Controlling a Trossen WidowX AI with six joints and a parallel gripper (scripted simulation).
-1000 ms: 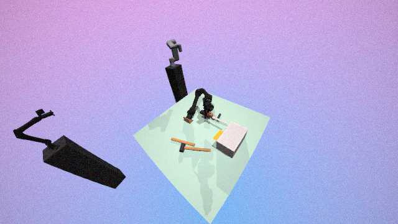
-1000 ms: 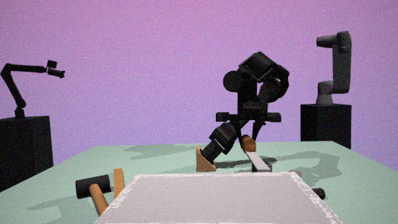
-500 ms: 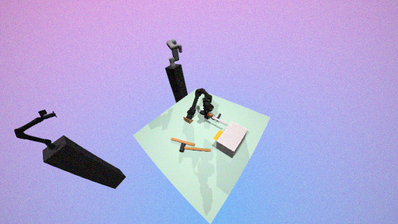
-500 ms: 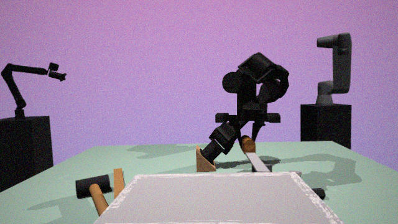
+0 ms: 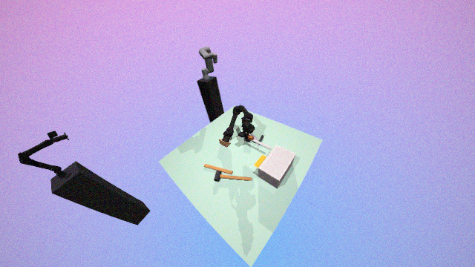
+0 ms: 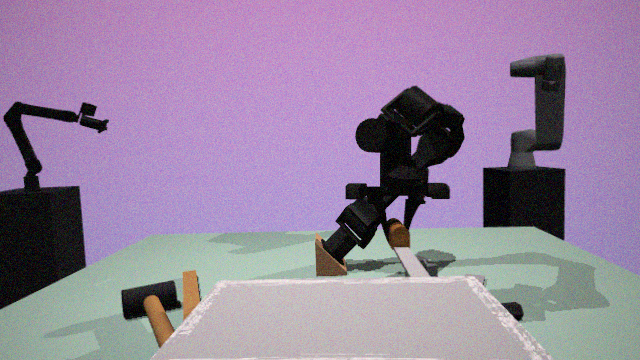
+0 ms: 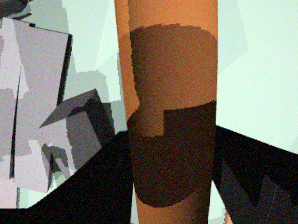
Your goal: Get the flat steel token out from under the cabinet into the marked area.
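Observation:
My gripper (image 5: 249,136) (image 6: 398,228) (image 7: 165,136) is shut on the orange-brown wooden handle of a tool with a long pale flat blade. The tool's handle (image 6: 398,235) (image 7: 172,65) lies between the fingers. Its blade (image 5: 263,143) (image 6: 412,262) slants away to the near edge of the white cabinet (image 5: 276,163) (image 6: 340,320), above its own shadow on the table. The blade's far end is hidden or too small to place exactly. The marked area is a yellow-orange patch (image 5: 260,161) beside the cabinet. The steel token and the vent slots are not visible.
A black-headed mallet (image 5: 235,178) (image 6: 149,300) and a flat wooden stick (image 5: 218,169) (image 6: 190,295) lie on the table (image 5: 193,159). A dark-ended object (image 5: 261,138) (image 6: 512,310) lies beyond the blade. Grey angular pieces (image 7: 42,75) show left of the handle in the wrist view.

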